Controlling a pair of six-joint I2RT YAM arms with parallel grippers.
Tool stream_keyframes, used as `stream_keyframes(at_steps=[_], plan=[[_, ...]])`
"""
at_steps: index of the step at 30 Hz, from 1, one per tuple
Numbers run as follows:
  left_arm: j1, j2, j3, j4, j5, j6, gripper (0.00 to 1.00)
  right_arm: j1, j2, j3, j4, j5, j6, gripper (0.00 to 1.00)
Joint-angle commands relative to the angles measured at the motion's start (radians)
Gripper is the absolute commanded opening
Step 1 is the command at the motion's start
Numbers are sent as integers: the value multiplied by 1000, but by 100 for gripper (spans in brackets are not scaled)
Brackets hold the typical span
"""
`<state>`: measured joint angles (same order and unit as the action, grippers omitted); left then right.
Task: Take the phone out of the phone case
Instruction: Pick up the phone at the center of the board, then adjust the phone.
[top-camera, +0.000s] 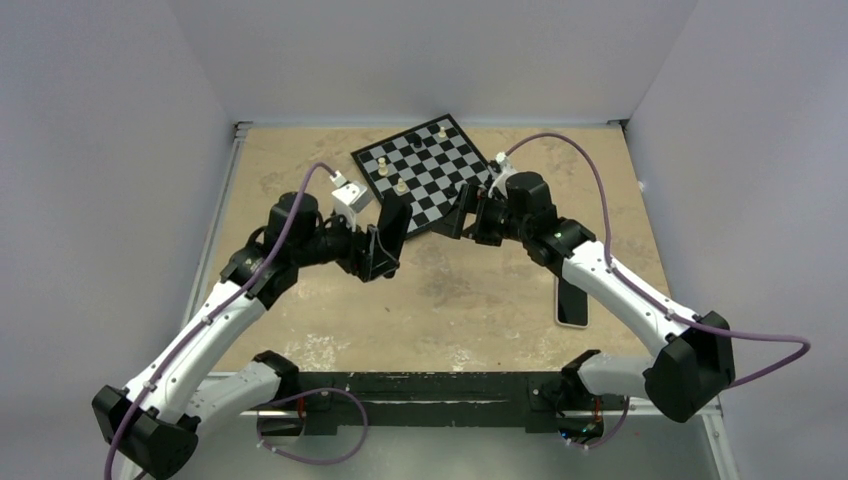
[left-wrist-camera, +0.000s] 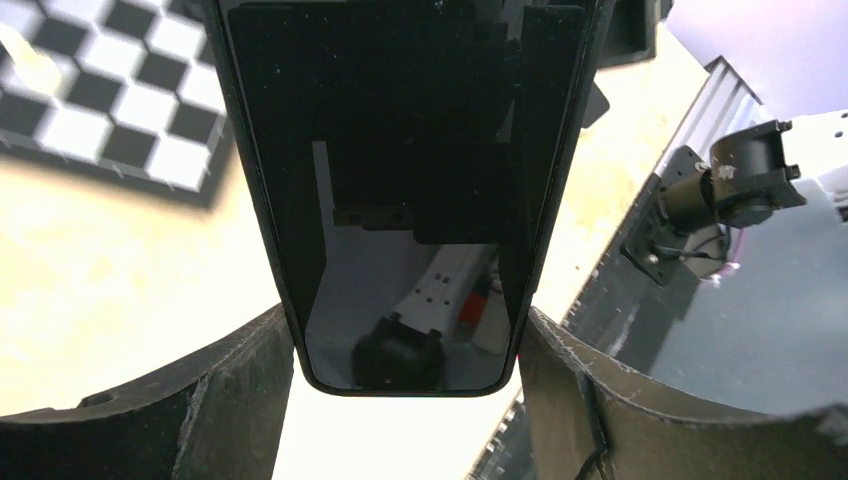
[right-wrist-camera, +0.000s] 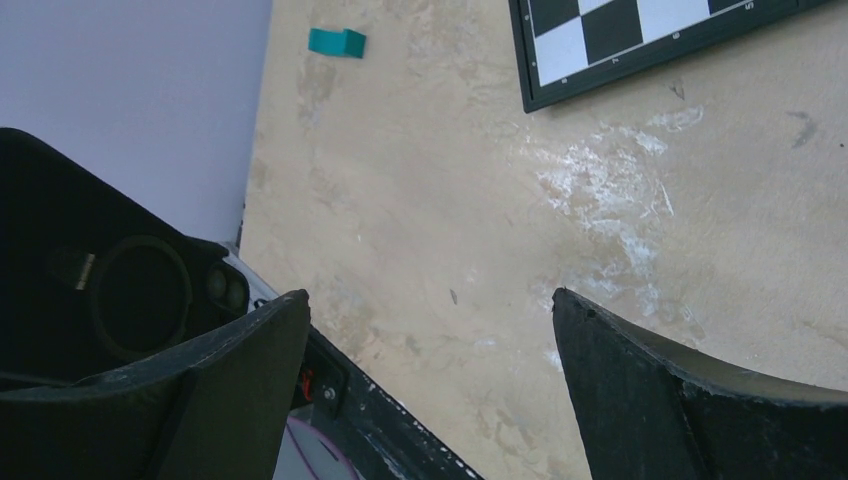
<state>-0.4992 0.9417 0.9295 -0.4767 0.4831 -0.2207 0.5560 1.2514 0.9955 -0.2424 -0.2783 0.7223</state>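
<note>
**Case gripped in the air, phone flat on the desk**

Top view: the left pincer (top-camera: 384, 248) gripped the black phone case (top-camera: 392, 230) above the middle of the desk (top-camera: 300, 180), with the forearm reaching toward 1 o'clock and the wrist turned toward 3. The right pincer (top-camera: 468, 215), spread and empty, faced it from 3 o'clock, just short of the chessboard (top-camera: 425, 170). The phone (top-camera: 572, 300) lay flat at 4 o'clock, well apart from the case and beside the right forearm. Left wrist view: the fingers (left-wrist-camera: 240, 390) clamped the case's long edges. Its thin rim looked light and probably bendy and its inner face was glossy, so an edge hold suited it. Right wrist view: both fingers (right-wrist-camera: 650, 390) stood wide apart over bare desk. The phone was likely stiff, slick and breakable, and best taken by its long sides.
</note>
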Motion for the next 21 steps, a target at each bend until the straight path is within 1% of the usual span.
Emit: stream_keyframes(at_steps=[1, 2, 4, 7, 10, 12, 16, 19, 21], plan=[[-8, 74, 175, 81, 4, 263, 0, -1, 17, 110, -41, 7, 9, 95], [-11, 78, 175, 72, -1, 313, 0, -1, 20, 132, -51, 18, 11, 95], [-22, 67, 136, 95, -55, 370, 0, -2, 23, 189, -86, 38, -7, 95], [-26, 35, 53, 166, -78, 398, 0, -2, 36, 300, -169, 55, -61, 95], [-31, 11, 38, 162, -96, 409, 0, -1, 67, 410, -254, 41, -144, 95], [-33, -6, 16, 169, -112, 422, 0, -1, 103, 499, -309, -4, -215, 95], [-48, -2, 16, 139, -151, 452, 0, 15, 188, 629, -384, -157, -314, 94], [-50, 1, 15, 132, -166, 458, 0, 41, 269, 685, -409, -221, -314, 91], [-54, 0, 11, 133, -171, 458, 0, 64, 325, 714, -433, -231, -313, 84]])
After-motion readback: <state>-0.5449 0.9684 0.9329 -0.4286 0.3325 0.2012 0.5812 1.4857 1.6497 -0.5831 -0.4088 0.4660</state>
